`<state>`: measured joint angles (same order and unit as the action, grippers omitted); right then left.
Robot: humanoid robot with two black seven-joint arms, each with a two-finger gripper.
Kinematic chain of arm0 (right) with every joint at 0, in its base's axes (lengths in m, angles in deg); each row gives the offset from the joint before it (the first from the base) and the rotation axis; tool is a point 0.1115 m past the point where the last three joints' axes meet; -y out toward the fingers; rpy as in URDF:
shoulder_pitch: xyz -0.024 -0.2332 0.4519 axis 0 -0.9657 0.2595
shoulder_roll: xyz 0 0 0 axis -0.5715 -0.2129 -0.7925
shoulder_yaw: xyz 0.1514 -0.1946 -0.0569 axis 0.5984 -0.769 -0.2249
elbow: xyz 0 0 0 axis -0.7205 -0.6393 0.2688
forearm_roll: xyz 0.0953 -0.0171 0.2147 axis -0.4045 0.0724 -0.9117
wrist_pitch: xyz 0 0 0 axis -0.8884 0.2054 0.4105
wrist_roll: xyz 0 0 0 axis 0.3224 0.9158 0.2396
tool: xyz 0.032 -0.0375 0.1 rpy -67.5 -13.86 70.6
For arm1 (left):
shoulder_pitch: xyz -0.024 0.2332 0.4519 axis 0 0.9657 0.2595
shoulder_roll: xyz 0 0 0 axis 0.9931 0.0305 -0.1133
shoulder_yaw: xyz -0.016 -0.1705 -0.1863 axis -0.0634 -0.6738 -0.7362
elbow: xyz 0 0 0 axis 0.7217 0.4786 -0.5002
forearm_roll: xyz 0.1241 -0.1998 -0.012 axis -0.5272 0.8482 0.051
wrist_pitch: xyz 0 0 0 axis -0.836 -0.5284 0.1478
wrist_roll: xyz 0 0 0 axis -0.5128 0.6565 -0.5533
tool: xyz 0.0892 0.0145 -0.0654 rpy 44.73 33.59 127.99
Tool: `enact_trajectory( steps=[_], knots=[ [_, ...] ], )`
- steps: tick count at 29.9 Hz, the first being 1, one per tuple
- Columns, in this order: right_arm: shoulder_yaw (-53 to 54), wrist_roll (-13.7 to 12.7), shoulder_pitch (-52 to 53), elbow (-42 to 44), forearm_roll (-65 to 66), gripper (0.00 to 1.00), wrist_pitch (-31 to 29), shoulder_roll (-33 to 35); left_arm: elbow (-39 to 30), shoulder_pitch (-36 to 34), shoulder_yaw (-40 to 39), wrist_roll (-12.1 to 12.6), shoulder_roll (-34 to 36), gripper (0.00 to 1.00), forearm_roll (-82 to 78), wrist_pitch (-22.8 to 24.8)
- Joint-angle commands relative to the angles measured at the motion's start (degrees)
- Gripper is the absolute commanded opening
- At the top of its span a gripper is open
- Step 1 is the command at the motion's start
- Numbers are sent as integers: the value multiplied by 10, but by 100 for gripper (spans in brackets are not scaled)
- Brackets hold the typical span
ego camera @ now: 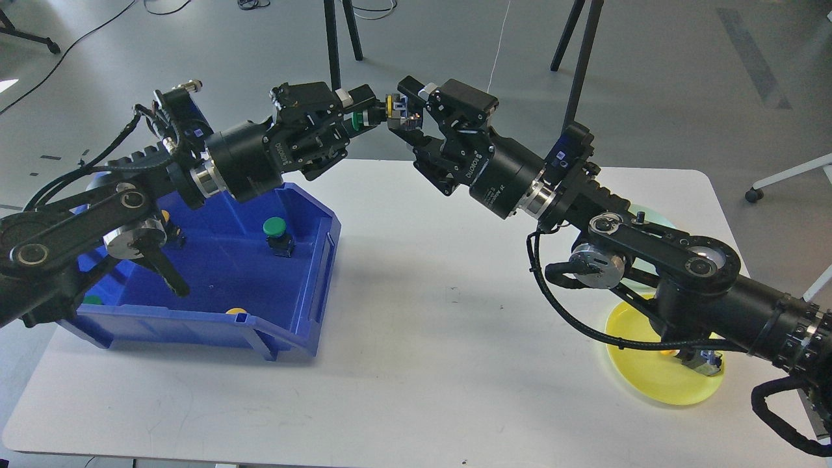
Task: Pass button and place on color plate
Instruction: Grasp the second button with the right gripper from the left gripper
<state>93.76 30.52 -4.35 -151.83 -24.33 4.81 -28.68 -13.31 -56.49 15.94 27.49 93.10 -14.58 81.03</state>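
Observation:
A push button with a green cap (pixel 355 120) and a yellow-and-silver body (pixel 395 108) hangs in the air above the table's far edge, between both grippers. My left gripper (pixel 361 112) is shut on its cap end. My right gripper (pixel 404 109) has come in from the right, and its two fingers sit above and below the body, closed against it. A yellow plate (pixel 650 383) lies at the table's front right, partly under my right arm. A pale green plate (pixel 652 215) shows behind the right arm, mostly hidden.
A blue bin (pixel 305 286) stands on the left of the white table (pixel 422 338), with a green button (pixel 275 229) and other yellow and green buttons inside. A small button (pixel 705 364) lies on the yellow plate. Tripod legs stand behind the table.

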Motion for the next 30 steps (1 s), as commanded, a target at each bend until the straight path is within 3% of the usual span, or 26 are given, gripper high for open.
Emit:
enact_trajectory(
  steps=[1, 9, 18, 20, 21, 22, 23, 30],
  knots=[
    [0, 0, 1, -1, 0, 51, -1, 1, 0, 1, 0, 0, -1, 15, 1, 0],
    [0, 0, 0, -2, 0, 39, -2, 2, 0, 3, 1, 0, 0, 16, -1, 0],
    [0, 0, 0, -3, 0, 34, -3, 3, 0, 4, 1, 0, 0, 23, -1, 0],
    [-1, 0, 0, -4, 0, 32, -4, 4, 0, 8, 0, 0, 0, 33, -1, 0],
    [-1, 0, 0, -4, 1, 31, -3, 4, 0, 10, 0, 0, -1, 44, -1, 0],
    [-4, 0, 0, -4, 0, 30, -3, 4, 0, 11, 0, 0, -1, 65, -1, 0],
    [-6, 0, 0, -4, 0, 30, -3, 4, -1, 11, -1, 0, -1, 75, 1, 0],
    [-7, 0, -2, -4, 0, 21, -3, 5, 0, 15, -3, 0, -9, 78, 1, 0]
  ],
)
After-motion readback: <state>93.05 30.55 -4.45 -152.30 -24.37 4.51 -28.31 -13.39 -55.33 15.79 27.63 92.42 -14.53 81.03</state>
